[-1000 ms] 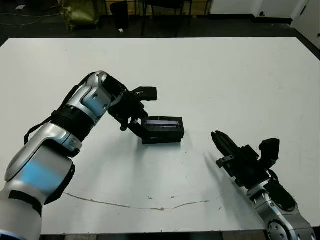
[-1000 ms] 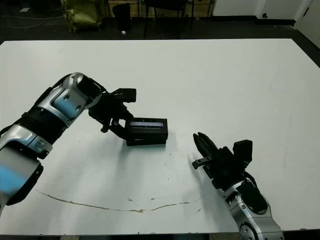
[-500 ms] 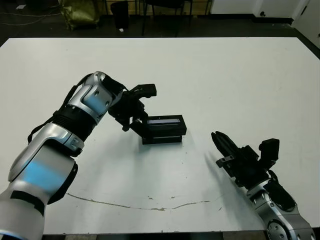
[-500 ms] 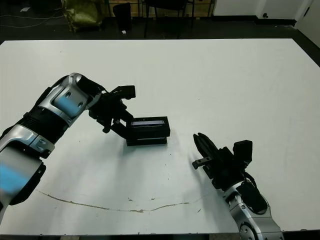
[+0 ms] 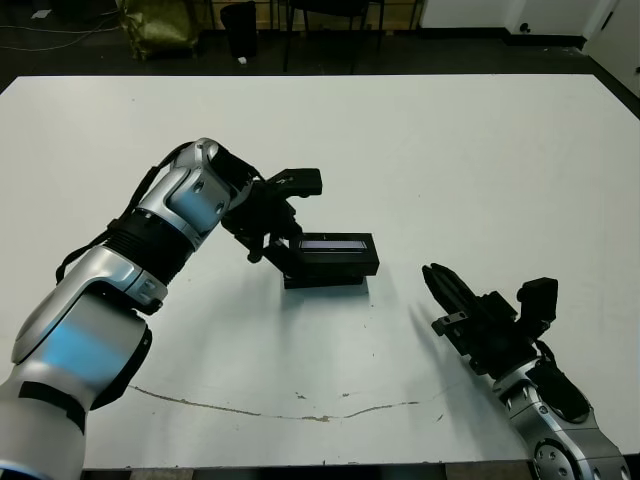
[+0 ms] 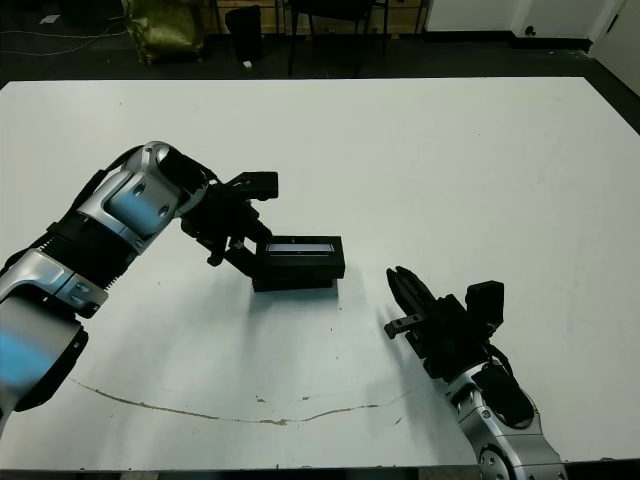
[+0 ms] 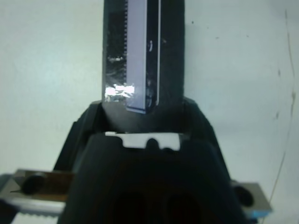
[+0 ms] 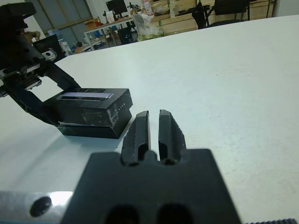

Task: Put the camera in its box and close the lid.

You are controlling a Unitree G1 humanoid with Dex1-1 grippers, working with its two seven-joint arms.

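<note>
The black lid (image 5: pixel 337 246) with its pale stripe lies over the black box (image 5: pixel 322 278), shifted a little to the right so that it overhangs the box's right end. My left gripper (image 5: pixel 281 252) is shut on the lid's left end, and in the left wrist view the lid (image 7: pixel 142 56) runs straight out from between its fingers. The camera is hidden from view. My right gripper (image 5: pixel 440 282) hovers low over the table to the right of the box. Its fingers (image 8: pixel 137 130) are shut on nothing and point toward the box (image 8: pixel 91 130).
A thin brown stain line (image 5: pixel 300 410) crosses the white table (image 5: pixel 480 150) near its front edge. Beyond the far edge are chair legs and a yellow-green bag (image 5: pixel 160 25) on the dark floor.
My left gripper has carried the lid a short way to the right over the box. The right arm has stayed still.
</note>
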